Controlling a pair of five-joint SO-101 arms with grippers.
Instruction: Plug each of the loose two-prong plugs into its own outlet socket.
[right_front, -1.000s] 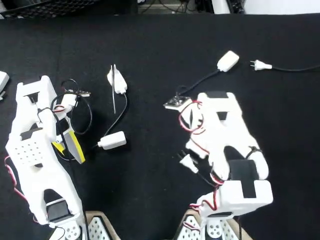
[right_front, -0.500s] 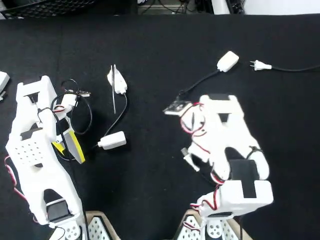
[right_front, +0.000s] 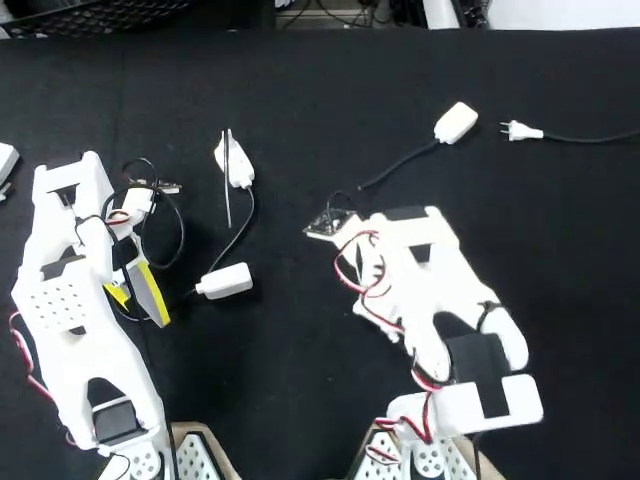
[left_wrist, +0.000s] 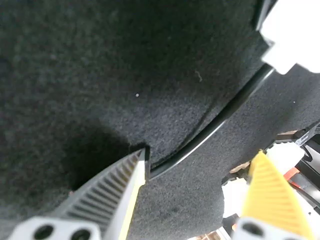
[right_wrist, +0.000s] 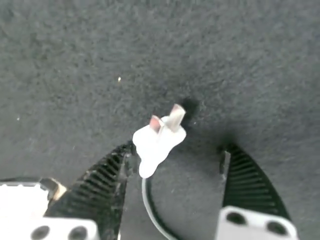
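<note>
1. A small white two-prong plug (right_wrist: 156, 142) lies between the fingers of the right gripper (right_wrist: 177, 150), over the black felt table cover (right_front: 300, 80). Its metal prongs point away from the wrist. A thin cord trails from its base back under the gripper.
2. The right gripper's jaws are spread wide and grip nothing. The plug sits right beside one finger, with a clear gap to the other.
3. In the high view, the white right arm (right_front: 430, 290) stretches across the middle of the table.
4. Beyond that arm lies a white oval socket block (right_front: 455, 122). A long black lead (right_front: 400, 165) runs from it back toward the arm.
5. Just beside the oval block, but not touching it, is a second white two-prong plug (right_front: 520, 130). Its prongs face the block and its own dark cord runs off to the table's edge.
6. The left gripper (left_wrist: 200, 157) has yellow-faced fingers. Its jaws are also wide open and hold nothing. A black cord (left_wrist: 220, 120) lies on the felt across the gap, close to one fingertip.
7. Near the white left arm (right_front: 70, 300) rests a white rectangular socket block (right_front: 228, 281). Farther off is a white rounded plug piece (right_front: 235, 160), joined to it by a curving black cord.
8. A thin pale rod (right_front: 228, 190) lies beside that piece.
</note>
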